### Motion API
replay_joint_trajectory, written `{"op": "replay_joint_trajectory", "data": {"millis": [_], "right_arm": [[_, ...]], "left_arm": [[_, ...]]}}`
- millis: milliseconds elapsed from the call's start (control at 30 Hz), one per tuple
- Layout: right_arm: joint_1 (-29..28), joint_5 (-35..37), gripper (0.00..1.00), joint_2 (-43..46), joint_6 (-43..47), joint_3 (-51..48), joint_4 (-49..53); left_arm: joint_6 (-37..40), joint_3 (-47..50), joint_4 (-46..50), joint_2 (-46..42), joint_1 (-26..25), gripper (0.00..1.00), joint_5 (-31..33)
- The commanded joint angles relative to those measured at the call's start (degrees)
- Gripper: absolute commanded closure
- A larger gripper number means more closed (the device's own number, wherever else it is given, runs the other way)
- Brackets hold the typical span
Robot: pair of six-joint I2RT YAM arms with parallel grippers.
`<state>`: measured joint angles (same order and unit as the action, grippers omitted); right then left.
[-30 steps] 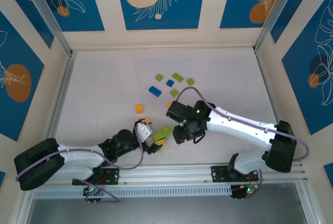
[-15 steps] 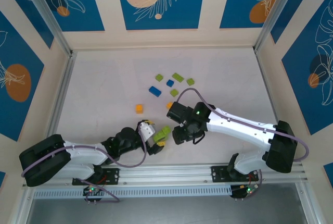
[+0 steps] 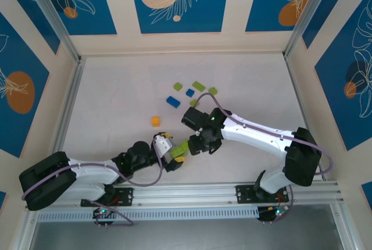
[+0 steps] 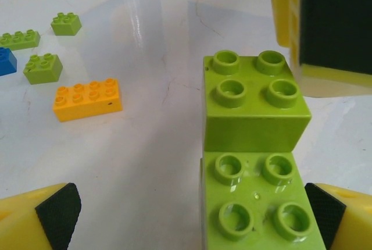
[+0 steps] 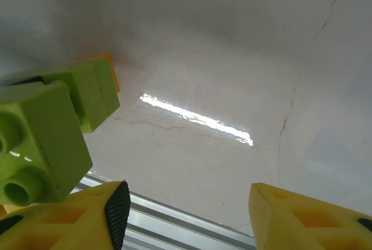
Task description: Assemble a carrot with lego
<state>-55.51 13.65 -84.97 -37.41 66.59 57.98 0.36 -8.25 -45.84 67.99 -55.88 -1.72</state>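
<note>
Green brick stack [image 4: 256, 116] sits near-centre betw. L gripper [image 4: 189, 218] fingers, spread wide, nothing pinched. R gripper [image 5: 186, 215] half-spread, empty, just right of stack. Risk: stack off-centre twd one finger, so closing could skew/topple it. R could also nudge it.

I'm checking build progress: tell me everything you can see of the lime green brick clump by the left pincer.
The lime green clump is two glossy plastic two-by-two bricks, studs showing, the farther one stepped higher. It lies on the white table between the open left pincer's fingers, nearer one side. An orange piece peeks out beside it. A right pincer finger stands close by.
</note>
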Motion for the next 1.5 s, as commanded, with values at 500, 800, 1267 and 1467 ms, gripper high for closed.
{"op": "replay_joint_trajectory", "data": {"millis": [500, 800, 1267, 1467], "right_arm": [[4.31, -2.23, 0.42, -4.15, 4.93, 4.28, -0.63], [5.74, -2.75, 0.42, -7.29, 7.13, 7.58, -0.85], [6.16, -3.89, 0.42, -11.30, 8.97, 12.07, -1.19], [6.20, -4.29, 0.42, -12.91, 10.21, 13.97, -1.15]], "left_arm": [[-0.52, 0.13, -1.08, -0.76, 1.03, 0.00, -5.59], [-1.06, 0.42, -1.23, -1.01, 1.55, 0.00, -7.68], [-2.37, 1.65, -2.71, 0.44, 4.15, 0.00, -6.61], [-2.73, 1.78, -3.46, 1.33, 5.20, 0.00, -6.01]]}}
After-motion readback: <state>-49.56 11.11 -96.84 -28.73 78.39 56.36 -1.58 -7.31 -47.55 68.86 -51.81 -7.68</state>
